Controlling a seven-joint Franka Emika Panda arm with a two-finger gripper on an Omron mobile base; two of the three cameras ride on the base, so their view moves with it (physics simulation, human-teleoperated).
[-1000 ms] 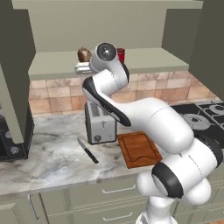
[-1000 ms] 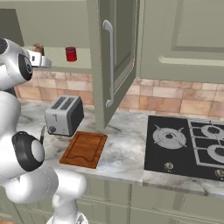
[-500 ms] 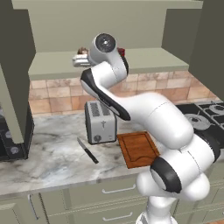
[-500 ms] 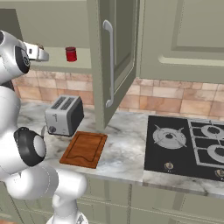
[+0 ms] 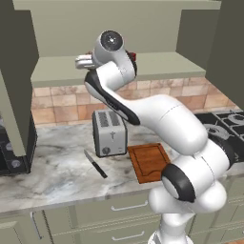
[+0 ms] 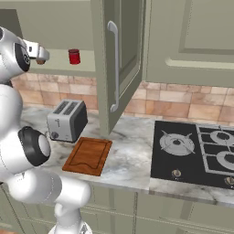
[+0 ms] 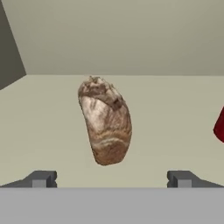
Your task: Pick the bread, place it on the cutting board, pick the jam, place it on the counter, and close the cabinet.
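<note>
The gripper (image 7: 112, 179) is spread wide, holding nothing, just short of the bread (image 7: 105, 120) on the cabinet (image 6: 119, 68) shelf. The jam (image 6: 74, 56) stands beside the bread.

Bread (image 7: 106, 121): brown crust, paler streaked face. Jam (image 6: 74, 56): red jar, darker red lid. Cutting board (image 6: 88, 155): reddish-brown wood grain. Counter (image 5: 57, 171): grey-white marbled stone. Cabinet (image 6: 118, 55): olive-green, silver bar handle. Toaster (image 5: 109, 133): silver-grey. Stovetop (image 6: 196, 153): black. Backsplash (image 6: 173, 101): tan-pink tiles.

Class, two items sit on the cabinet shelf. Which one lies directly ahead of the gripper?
The bread: it lies centred ahead of the open gripper, while the jam sits off to one side.
</note>
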